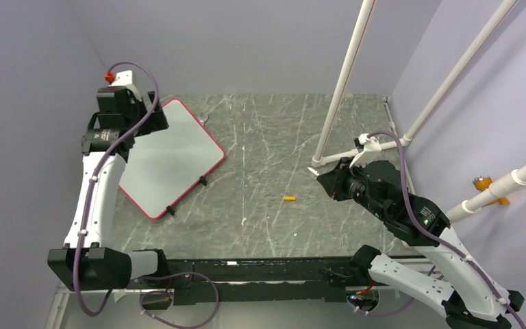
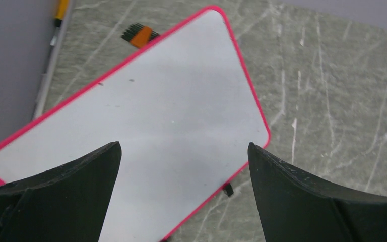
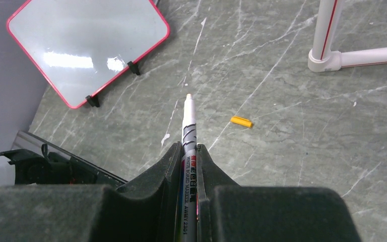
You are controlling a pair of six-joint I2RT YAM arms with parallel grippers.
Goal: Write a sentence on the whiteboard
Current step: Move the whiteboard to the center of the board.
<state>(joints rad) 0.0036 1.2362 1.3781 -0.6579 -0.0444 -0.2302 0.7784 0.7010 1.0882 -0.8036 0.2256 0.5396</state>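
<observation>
1. We log the whiteboard point(image 1: 171, 157) flat at the left, blank, right under the left gripper point(image 2: 182, 151), whose jaws are wide apart and empty.
2. Our right gripper point(image 3: 189, 151) clamps the marker point(image 3: 188, 118); the board lies well apart, ahead-left of the tip.

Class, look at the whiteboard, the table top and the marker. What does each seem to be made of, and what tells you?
Whiteboard: glossy coated surface, probably melamine or painted metal; it shows bright glare. Table top: grey, white-veined, stone-like, perhaps printed laminate. Marker: smooth white plastic, seemingly, with printed label.
</observation>
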